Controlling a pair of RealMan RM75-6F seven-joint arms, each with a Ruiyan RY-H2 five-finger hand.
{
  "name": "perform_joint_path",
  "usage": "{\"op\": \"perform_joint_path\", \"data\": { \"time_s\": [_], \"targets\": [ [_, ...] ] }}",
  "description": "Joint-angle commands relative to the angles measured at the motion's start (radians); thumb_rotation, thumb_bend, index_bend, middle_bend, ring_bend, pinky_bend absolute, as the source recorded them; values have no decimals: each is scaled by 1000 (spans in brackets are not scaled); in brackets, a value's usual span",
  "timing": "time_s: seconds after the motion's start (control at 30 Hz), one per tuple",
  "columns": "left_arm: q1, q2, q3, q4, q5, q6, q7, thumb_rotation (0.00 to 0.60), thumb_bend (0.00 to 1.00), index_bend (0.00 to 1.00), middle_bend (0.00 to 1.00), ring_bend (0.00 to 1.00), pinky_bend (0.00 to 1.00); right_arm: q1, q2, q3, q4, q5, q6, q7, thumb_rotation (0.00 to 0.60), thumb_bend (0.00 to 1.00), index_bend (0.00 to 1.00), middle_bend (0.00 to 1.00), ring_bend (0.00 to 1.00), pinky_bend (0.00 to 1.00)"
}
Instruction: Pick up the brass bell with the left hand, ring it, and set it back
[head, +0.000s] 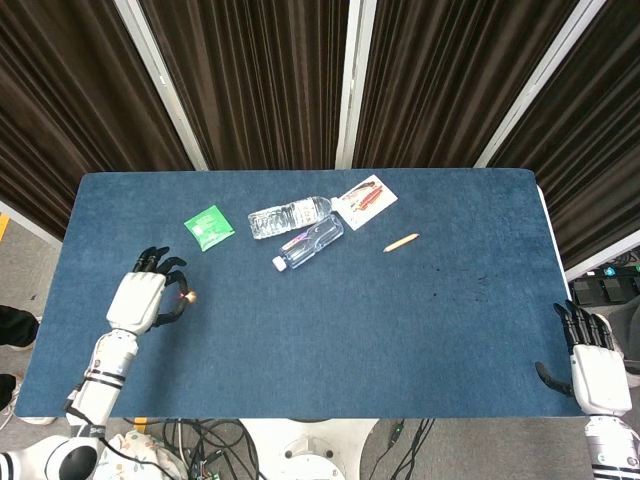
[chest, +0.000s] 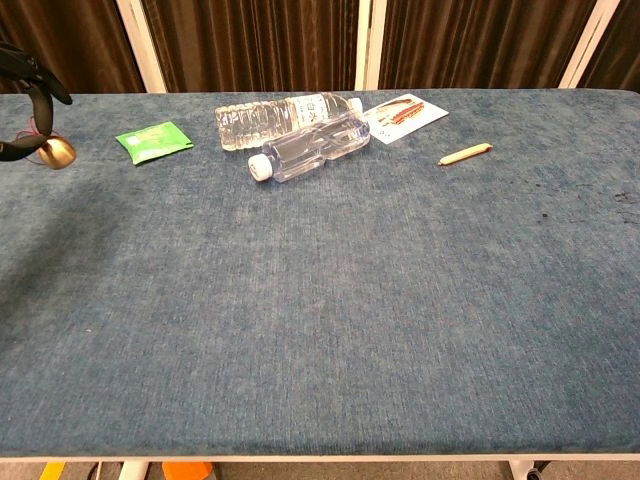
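Observation:
My left hand (head: 142, 298) hovers over the left part of the blue table and holds the small brass bell (head: 190, 296) at its fingertips. In the chest view the bell (chest: 56, 152) hangs above the cloth at the far left edge, below the dark fingers (chest: 30, 72) of that hand, with a red loop at its top. My right hand (head: 594, 362) rests off the table's front right corner with its fingers apart and nothing in it; the chest view does not show it.
Two clear plastic bottles (head: 296, 229) lie on their sides at the back centre. A green packet (head: 209, 226) lies left of them, a printed card (head: 364, 201) right of them, and a small pencil-like stick (head: 401, 242) further right.

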Motion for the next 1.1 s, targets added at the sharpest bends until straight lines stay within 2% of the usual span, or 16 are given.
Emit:
{"op": "perform_joint_path", "data": {
  "time_s": [0.03, 0.13, 0.23, 0.27, 0.3, 0.37, 0.4, 0.47, 0.5, 0.57, 0.67, 0.9, 1.1],
  "targets": [
    [11, -9, -23, -37, -98, -68, -118, 600, 424, 696, 212, 50, 40, -1, 1, 2, 1, 3, 1, 0, 600, 157, 0, 0, 0, 0],
    [-9, 3, 13, 42, -28, -95, -83, 600, 424, 693, 208, 49, 39, 0, 2, 6, 3, 10, -1, 5, 600, 157, 0, 0, 0, 0],
    [-6, -2, 8, 41, -18, -122, -199, 600, 419, 693, 207, 49, 38, 0, 1, 2, 2, 7, -3, 1, 600, 157, 0, 0, 0, 0],
    [-9, -2, 15, 64, 0, -110, -170, 600, 419, 692, 207, 49, 38, 0, 1, 1, 2, 7, -3, 0, 600, 157, 0, 0, 0, 0],
    [-11, -10, 25, 99, 16, -81, -95, 600, 420, 692, 207, 49, 38, 0, 1, 1, 2, 6, -3, 0, 600, 157, 0, 0, 0, 0],
    [-14, -57, 45, 189, 23, 29, 199, 600, 420, 693, 207, 49, 36, 0, 1, 2, 1, 7, -1, 0, 600, 157, 0, 0, 0, 0],
    [-12, -76, 43, 184, 3, 44, 239, 600, 417, 695, 207, 49, 36, 0, 1, 3, 1, 7, -1, 1, 600, 158, 0, 0, 0, 0],
    [1, -57, 7, 61, -102, -56, 29, 600, 413, 694, 207, 49, 34, -1, 1, 3, 2, 7, 0, 1, 600, 157, 0, 0, 0, 0],
    [2, -31, -6, 33, -117, -94, -48, 600, 417, 691, 207, 49, 33, 0, 1, 3, 2, 7, -1, 1, 600, 157, 0, 0, 0, 0],
    [-5, -8, 13, 79, -34, -74, -9, 600, 421, 688, 207, 49, 29, 0, 0, 3, 3, 8, -2, 1, 600, 157, 0, 0, 0, 0],
    [-3, -39, 36, 113, 33, -17, 41, 600, 418, 692, 208, 49, 30, 0, 0, 2, 2, 6, -3, 0, 600, 158, 0, 0, 0, 0],
    [-10, -61, 56, 133, 37, -52, -10, 600, 418, 692, 208, 49, 29, -1, 4, 3, -2, 3, 4, 0, 600, 157, 0, 0, 0, 0],
    [-26, -122, 76, 187, 45, -79, -17, 600, 418, 692, 207, 49, 29, -2, 9, 6, -6, 7, 5, 0, 600, 157, 0, 0, 0, 0]
  ]
}}
